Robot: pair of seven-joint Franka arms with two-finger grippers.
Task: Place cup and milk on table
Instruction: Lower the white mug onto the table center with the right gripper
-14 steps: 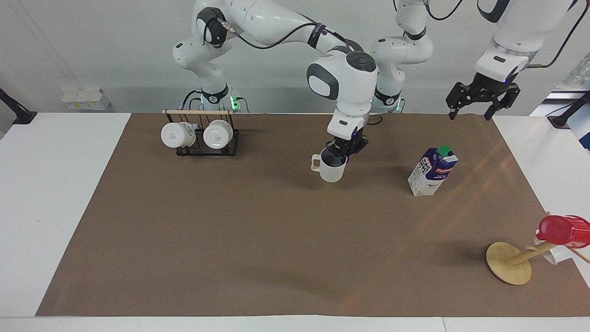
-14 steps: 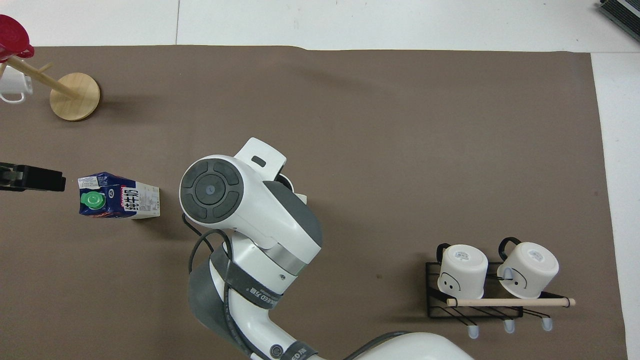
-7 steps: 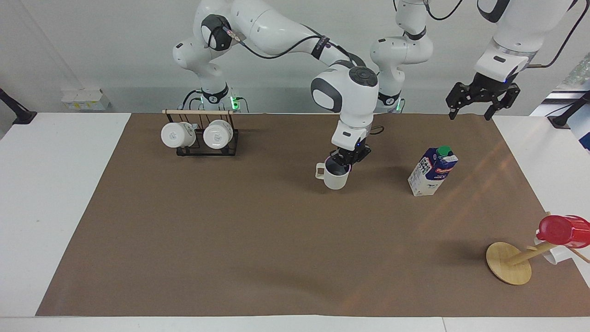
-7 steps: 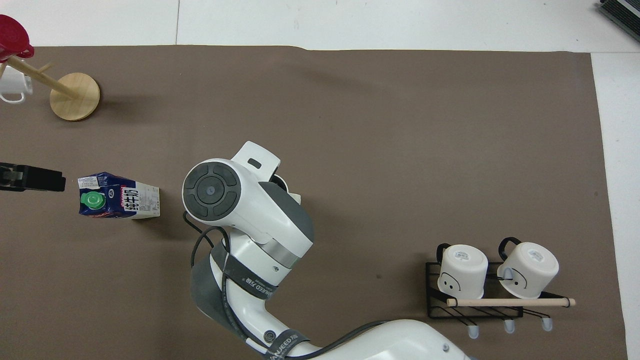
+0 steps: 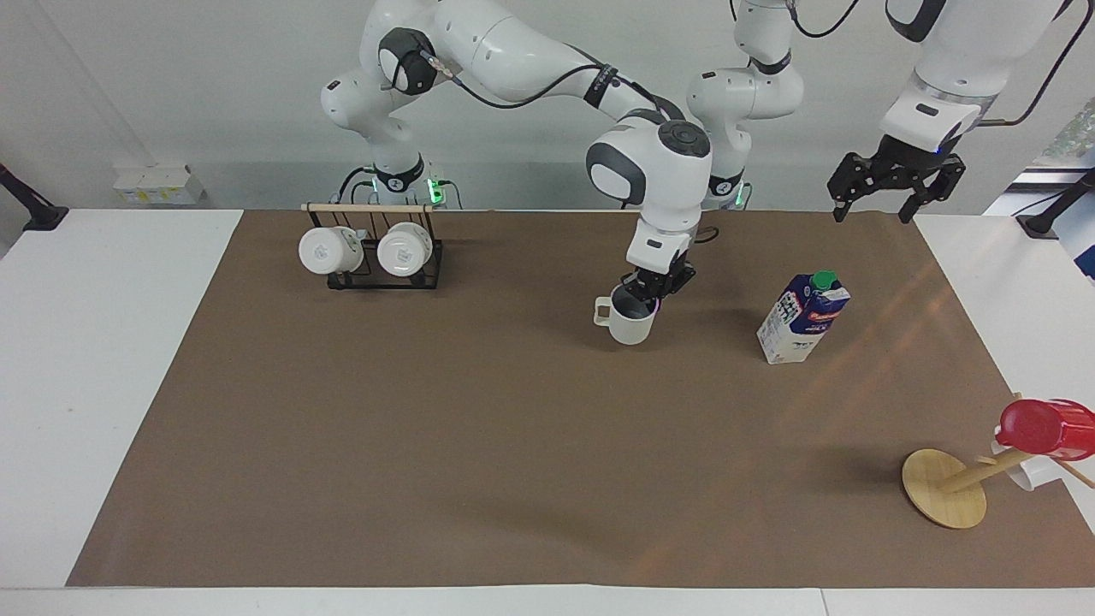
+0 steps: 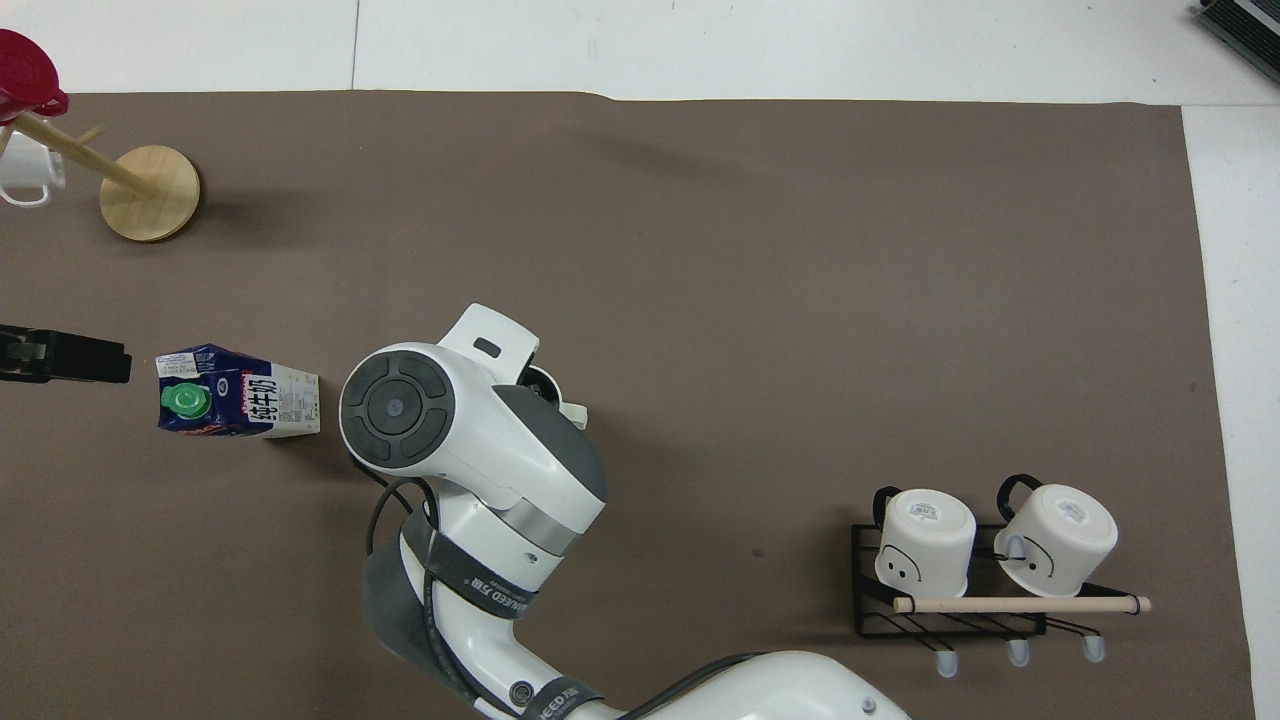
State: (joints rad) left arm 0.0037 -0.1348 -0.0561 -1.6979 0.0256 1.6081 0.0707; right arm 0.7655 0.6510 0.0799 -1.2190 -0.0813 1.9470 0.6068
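The cup [image 5: 631, 322], off-white with a grey-blue inside, is upright at or just above the brown sheet [image 5: 479, 428] of the table [image 5: 103, 342], handle toward the right arm's end. My right gripper [image 5: 648, 299] is shut on its rim. In the overhead view the right arm hides the cup except for a sliver [image 6: 572, 409]. The milk [image 5: 802, 318] stands on the sheet beside the cup, toward the left arm's end; it also shows in the overhead view [image 6: 235, 405]. My left gripper [image 5: 873, 205] [image 6: 60, 357] waits open, raised over the table edge near the milk.
A black rack with two white mugs [image 5: 372, 252] stands near the right arm's base [image 6: 985, 560]. A wooden mug tree [image 5: 945, 488] with a red cup [image 5: 1048, 426] stands at the left arm's end, farther from the robots than the milk.
My right gripper has lowered the cup toward the sheet and shifted it a little toward the milk. The left gripper and the milk have not moved.
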